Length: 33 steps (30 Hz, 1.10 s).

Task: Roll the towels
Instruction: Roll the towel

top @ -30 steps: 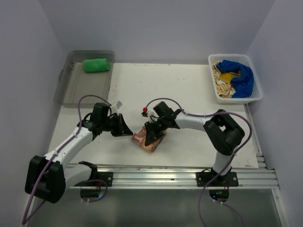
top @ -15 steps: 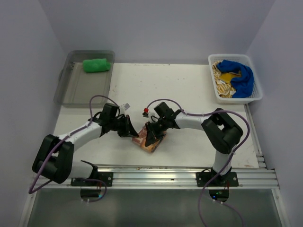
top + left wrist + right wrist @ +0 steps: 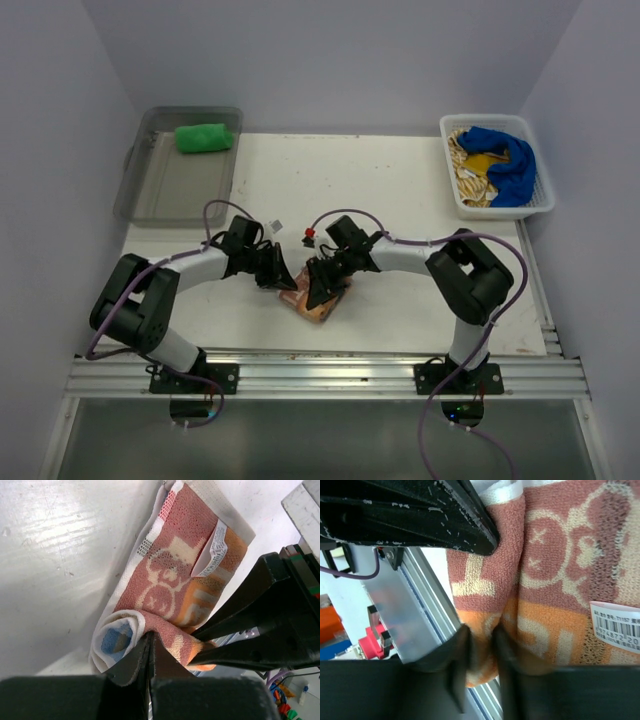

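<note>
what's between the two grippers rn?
Only the orange towel, partly rolled. Left gripper sits shut at its rolled end; right gripper pinches a fold. Both wrist views show it.

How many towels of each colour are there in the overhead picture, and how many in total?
Green towel: 1
Orange-and-white towel: 1
Blue towel: 1
Yellow-tan patterned towel: 1
Total: 4

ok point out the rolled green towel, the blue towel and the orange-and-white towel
rolled bright green towel (image 3: 204, 137), top external view, its middle
deep blue towel (image 3: 512, 160), top external view, right fold
orange-and-white printed towel (image 3: 175, 580), left wrist view, printed face
</note>
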{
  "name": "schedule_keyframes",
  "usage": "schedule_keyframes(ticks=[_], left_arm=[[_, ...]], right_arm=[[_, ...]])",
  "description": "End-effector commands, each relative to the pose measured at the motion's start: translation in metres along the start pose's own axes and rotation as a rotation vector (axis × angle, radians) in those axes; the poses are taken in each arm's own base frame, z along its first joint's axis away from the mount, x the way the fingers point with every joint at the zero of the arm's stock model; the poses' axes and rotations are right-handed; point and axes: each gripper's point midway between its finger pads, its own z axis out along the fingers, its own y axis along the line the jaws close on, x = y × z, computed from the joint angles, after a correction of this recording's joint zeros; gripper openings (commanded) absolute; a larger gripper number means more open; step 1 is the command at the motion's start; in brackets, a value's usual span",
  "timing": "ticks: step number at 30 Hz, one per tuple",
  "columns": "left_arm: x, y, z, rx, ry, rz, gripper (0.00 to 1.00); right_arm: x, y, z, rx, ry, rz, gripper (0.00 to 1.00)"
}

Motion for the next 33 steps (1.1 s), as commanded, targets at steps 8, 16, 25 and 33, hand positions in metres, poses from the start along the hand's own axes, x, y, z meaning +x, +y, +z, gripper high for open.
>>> schedule_keyframes(ticks=[8,16,25,33], left_arm=[[-0.005,0.019,0.026,-0.025,0.029,0.048,0.00],[-0.005,0.016,0.031,-0.029,0.042,0.060,0.00],[-0.004,0.016,0.030,-0.039,0.047,0.063,0.00],[-0.006,0.014,0.029,-0.043,0.045,0.068,0.00]], right_arm=[[-0.012,0.001,-0.050,0.234,-0.151,-0.042,0.49],[-0.019,0.007,-0.099,0.532,-0.283,-0.169,0.47],[-0.008,0.039,-0.047,0.570,-0.139,-0.421,0.36],[-0.015,0.020,-0.028,0.613,-0.098,-0.463,0.34]])
